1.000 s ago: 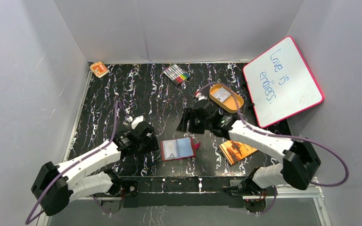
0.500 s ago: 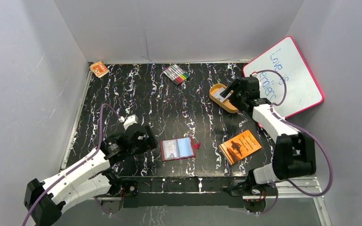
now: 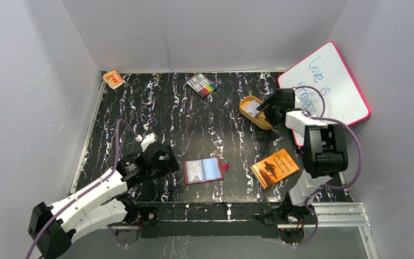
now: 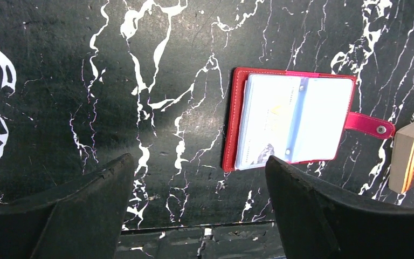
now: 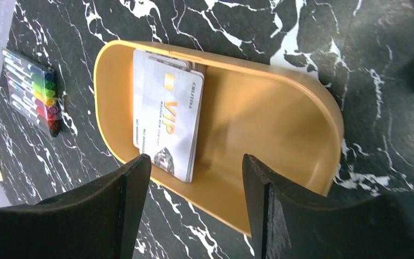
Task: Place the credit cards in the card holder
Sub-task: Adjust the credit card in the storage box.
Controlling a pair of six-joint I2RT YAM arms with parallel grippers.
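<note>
Credit cards (image 5: pixel 167 124) sit stacked in the orange tray (image 5: pixel 280 124) just ahead of the right tool (image 5: pixel 195 162), long axis pointing between its open, empty jaws; left tool (image 4: pixel 197 162) gapes empty too.

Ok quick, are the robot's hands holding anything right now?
Left gripper: open, empty, beside the card holder.
Right gripper: open, empty, at the orange tray with the credit cards.
</note>
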